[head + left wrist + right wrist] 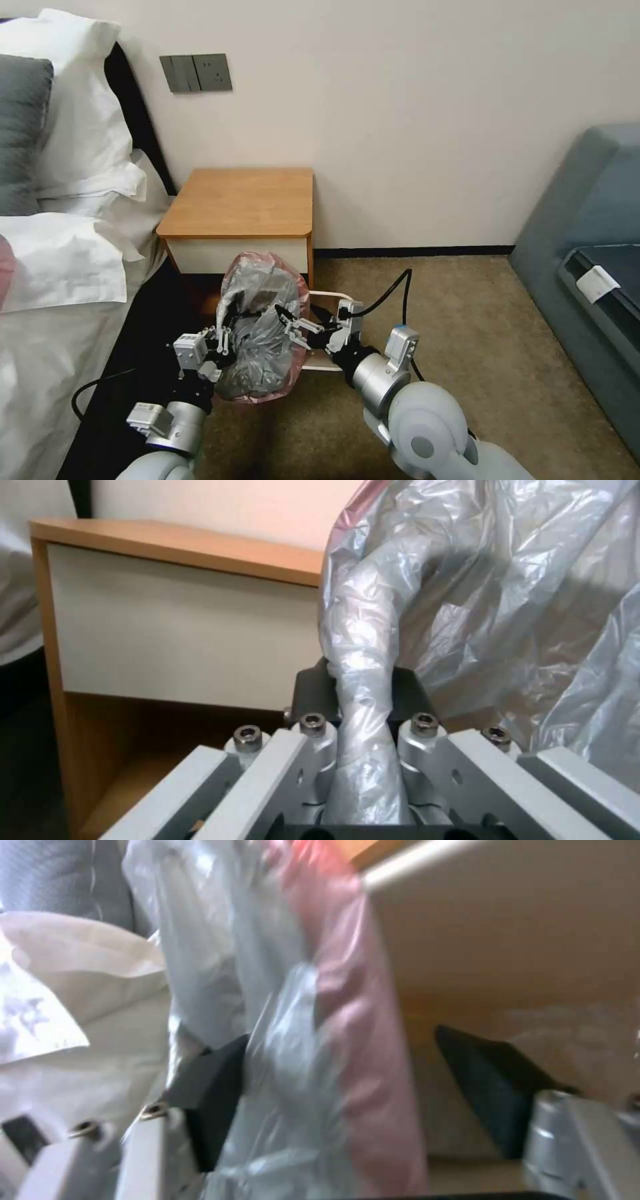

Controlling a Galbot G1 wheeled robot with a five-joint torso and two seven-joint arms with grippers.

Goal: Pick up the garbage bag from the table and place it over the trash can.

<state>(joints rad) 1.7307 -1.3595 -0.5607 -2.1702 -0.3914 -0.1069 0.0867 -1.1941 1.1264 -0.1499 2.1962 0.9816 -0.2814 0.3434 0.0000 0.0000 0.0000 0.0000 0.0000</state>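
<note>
From the head view I see the garbage bag point(261, 327) held open by the left gripper, at 6 o'clock from the table point(240, 203), over the trash can point(327, 330). My left wrist view shows the left gripper point(363, 700) fingers clamped on a twisted grey fold; the right gripper point(347, 1095) fingers stand wide apart around the pink rim

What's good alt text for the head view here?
The left gripper holds a crinkled grey garbage bag open above the trash can, left gripper and right gripper at opposite sides, in front of the table, between a bed and a sofa.
</note>
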